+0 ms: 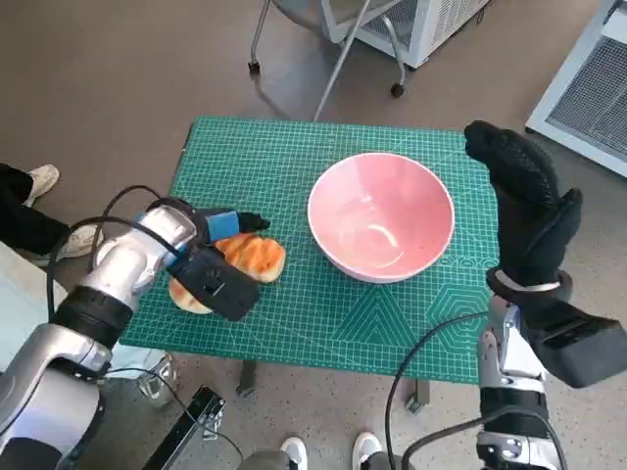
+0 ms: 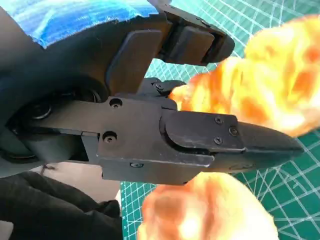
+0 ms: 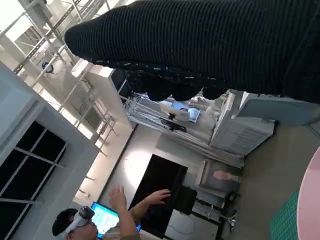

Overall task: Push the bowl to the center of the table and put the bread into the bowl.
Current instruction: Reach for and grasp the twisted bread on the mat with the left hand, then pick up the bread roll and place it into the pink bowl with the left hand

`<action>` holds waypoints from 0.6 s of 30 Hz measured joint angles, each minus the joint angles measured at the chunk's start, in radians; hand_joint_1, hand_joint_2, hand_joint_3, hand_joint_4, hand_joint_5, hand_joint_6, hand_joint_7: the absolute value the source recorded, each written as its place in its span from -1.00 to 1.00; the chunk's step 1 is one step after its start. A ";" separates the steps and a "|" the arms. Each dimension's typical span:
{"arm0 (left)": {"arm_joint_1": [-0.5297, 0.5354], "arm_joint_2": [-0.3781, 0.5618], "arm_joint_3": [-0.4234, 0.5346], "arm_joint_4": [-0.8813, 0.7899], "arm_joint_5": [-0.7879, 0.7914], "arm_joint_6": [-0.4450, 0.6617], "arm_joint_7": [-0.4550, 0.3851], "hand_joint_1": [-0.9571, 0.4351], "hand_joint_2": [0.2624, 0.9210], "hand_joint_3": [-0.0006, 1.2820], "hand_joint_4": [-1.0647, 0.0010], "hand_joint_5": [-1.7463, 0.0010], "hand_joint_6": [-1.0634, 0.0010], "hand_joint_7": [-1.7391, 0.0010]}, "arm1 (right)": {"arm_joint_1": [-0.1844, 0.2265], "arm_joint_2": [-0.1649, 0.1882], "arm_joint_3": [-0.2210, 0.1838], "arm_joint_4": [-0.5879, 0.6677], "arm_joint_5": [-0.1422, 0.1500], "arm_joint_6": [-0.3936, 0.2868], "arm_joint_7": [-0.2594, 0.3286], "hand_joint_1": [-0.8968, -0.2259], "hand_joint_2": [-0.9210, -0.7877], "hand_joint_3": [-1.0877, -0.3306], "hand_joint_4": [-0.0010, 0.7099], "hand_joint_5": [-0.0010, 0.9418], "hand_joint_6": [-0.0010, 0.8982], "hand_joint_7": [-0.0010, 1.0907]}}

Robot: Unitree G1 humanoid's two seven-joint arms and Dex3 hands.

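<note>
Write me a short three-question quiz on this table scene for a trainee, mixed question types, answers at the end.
1. True or false: the bread already lies in the pink bowl.
2. Which hand is at the bread? A) the left hand B) the right hand
3. Fill in: the bowl stands on the green ____.

Key:
1. False; the bread lies on the mat beside the bowl, which holds nothing.
2. A; its fingers are open at the bread, while the right hand is raised beside the bowl.
3. Mat.

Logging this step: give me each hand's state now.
Left hand: fingers open at the bread, not gripping it.
Right hand: raised beside the bowl, holding nothing, fingers extended.
</note>
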 measured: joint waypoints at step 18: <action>-0.018 -0.025 -0.109 0.192 0.092 -0.082 0.448 0.41 1.00 -0.67 0.06 -0.15 -0.05 -0.39 | 0.003 -0.002 -0.001 -0.013 0.003 0.003 0.000 -0.08 -1.00 -0.16 0.00 -0.99 -0.86 0.35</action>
